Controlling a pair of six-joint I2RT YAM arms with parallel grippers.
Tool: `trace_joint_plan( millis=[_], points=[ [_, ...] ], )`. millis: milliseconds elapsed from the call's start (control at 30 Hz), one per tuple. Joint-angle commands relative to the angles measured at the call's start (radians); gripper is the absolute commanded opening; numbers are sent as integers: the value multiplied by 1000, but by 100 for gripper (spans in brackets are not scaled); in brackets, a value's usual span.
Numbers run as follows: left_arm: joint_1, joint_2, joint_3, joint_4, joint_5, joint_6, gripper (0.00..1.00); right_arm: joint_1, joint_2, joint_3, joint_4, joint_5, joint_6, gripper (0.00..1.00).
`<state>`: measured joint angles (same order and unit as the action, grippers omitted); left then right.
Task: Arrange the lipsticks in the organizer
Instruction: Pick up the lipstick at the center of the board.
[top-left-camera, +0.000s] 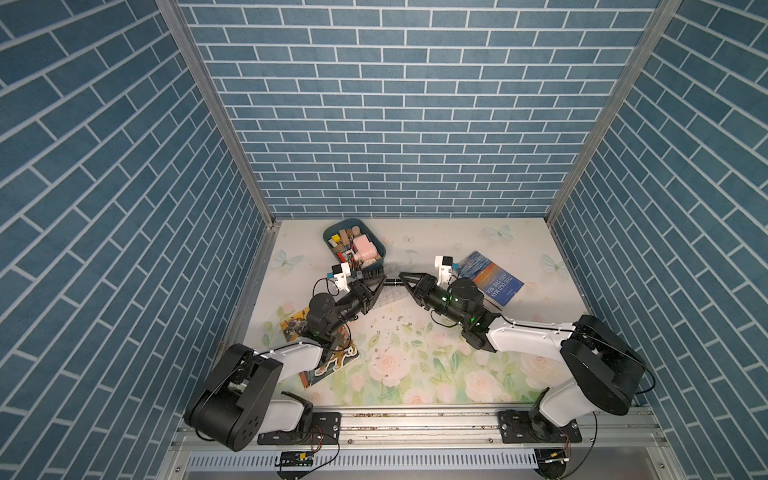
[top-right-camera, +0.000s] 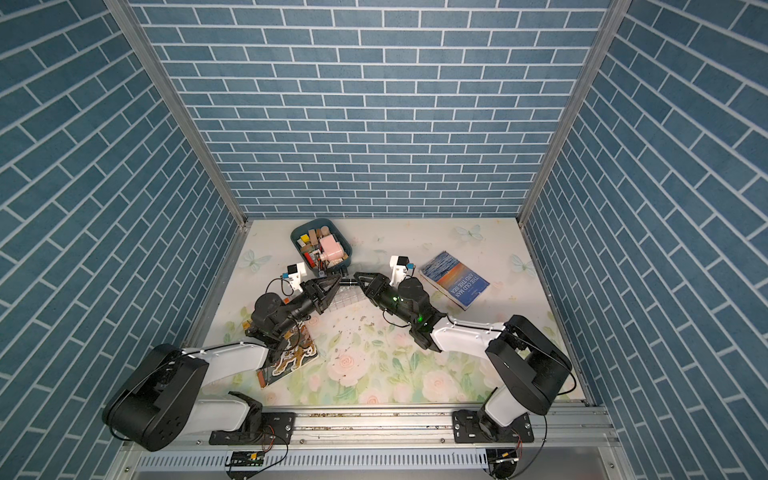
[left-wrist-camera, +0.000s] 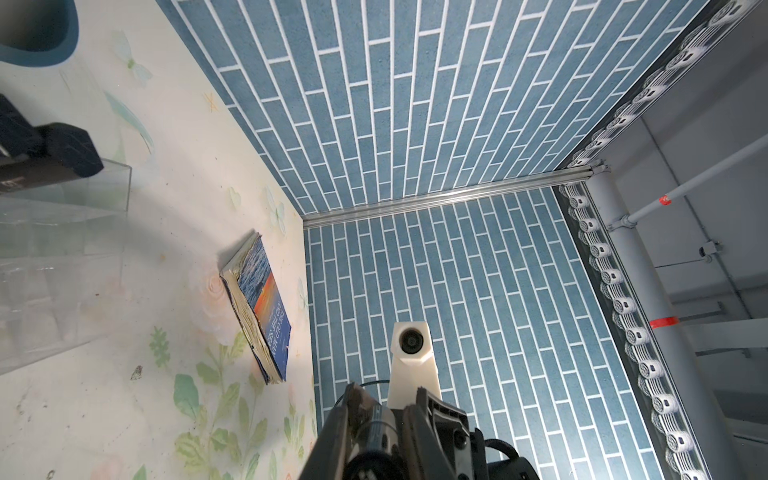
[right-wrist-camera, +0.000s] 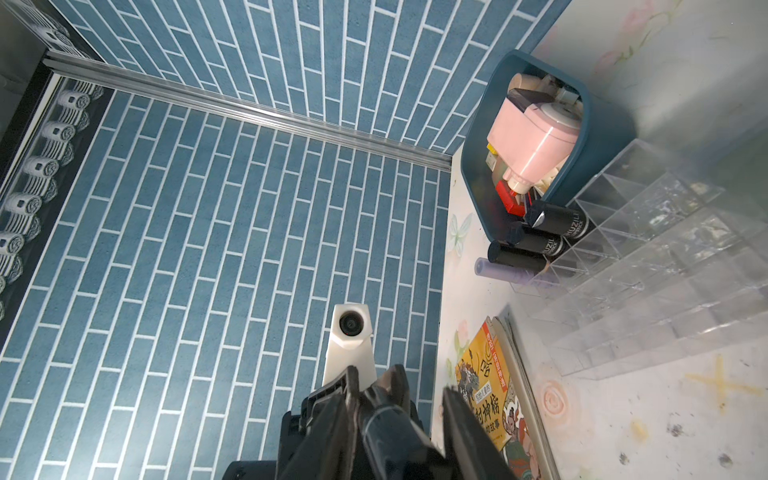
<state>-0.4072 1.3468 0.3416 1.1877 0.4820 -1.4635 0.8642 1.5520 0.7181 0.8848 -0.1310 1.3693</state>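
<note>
A black lipstick (top-left-camera: 392, 283) (top-right-camera: 348, 282) hangs level in mid-air above the clear organizer (top-left-camera: 390, 297) (top-right-camera: 347, 300), seen in both top views. My left gripper (top-left-camera: 384, 277) (left-wrist-camera: 386, 399) is shut on one end of this lipstick (left-wrist-camera: 378, 428). My right gripper (top-left-camera: 401, 275) (right-wrist-camera: 397, 380) faces it, jaws around the other end of the lipstick (right-wrist-camera: 386, 424), one finger (right-wrist-camera: 449, 395) a little apart from it. In the right wrist view, three black lipsticks (right-wrist-camera: 557, 218) and a lavender one (right-wrist-camera: 503, 268) stand in the organizer (right-wrist-camera: 665, 249) cells beside the teal tray.
A dark teal tray (top-left-camera: 384, 254) (right-wrist-camera: 478, 166) of pink and tan cosmetic items sits behind the organizer. A blue book (top-left-camera: 492, 276) (left-wrist-camera: 262, 311) lies at the right. A yellow picture book (top-left-camera: 324, 353) (right-wrist-camera: 490, 382) lies under the left arm.
</note>
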Motion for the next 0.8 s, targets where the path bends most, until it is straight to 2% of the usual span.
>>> trace_joint_plan(
  millis=[0, 100, 233, 300, 367, 400, 467, 533, 600, 667, 767],
  points=[
    [-10, 9, -7, 52, -8, -1, 20, 6, 19, 35, 44, 19, 8, 36],
    [-20, 20, -7, 62, -10, -2, 22, 10, 33, 47, 40, 37, 10, 33],
    [-34, 27, -15, 72, -8, -4, 28, 10, 37, 56, 1, 98, 4, 23],
    [-29, 10, -35, 66, -13, -6, 43, 9, 36, 70, -59, 130, -19, 18],
    [-5, -30, -51, 8, -12, 18, 56, 7, 44, 117, -180, 162, -99, 15],
    [16, -61, -56, -49, -8, 49, 60, 6, 50, 156, -249, 185, -157, 14],
    [74, -156, -35, -345, -16, 187, 66, 7, 85, 258, -418, 257, -306, 14],
    [121, -263, 35, -698, -104, 386, 69, 9, 143, 380, -590, 321, -433, 15],
    [139, -333, 105, -930, -213, 560, 70, 15, 213, 474, -682, 396, -554, 15],
    [144, -363, 153, -1058, -289, 666, 71, 23, 285, 563, -762, 454, -667, 14],
    [156, -377, 165, -1107, -310, 710, 72, 36, 362, 673, -826, 515, -781, 12]
  ],
)
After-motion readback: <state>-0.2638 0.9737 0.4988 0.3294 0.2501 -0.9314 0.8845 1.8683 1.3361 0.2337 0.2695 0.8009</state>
